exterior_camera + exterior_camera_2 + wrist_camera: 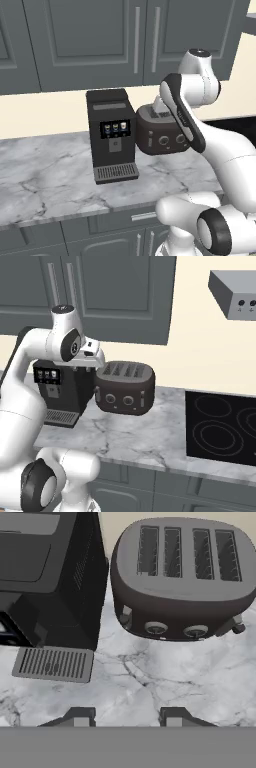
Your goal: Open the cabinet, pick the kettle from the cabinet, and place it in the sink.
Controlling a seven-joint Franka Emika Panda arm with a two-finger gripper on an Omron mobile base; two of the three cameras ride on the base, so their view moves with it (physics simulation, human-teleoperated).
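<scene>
One cabinet [100,45] is hanging above the marble counter [45,175], its two doors sitting shut on whatever is inside. One coffee machine [111,135] and one four-slot toaster [182,577] are standing side by side beneath it, one stovetop [222,428] lying rightward. The gripper [123,718] is hovering over them, fingers spread wide, holding nothing
</scene>
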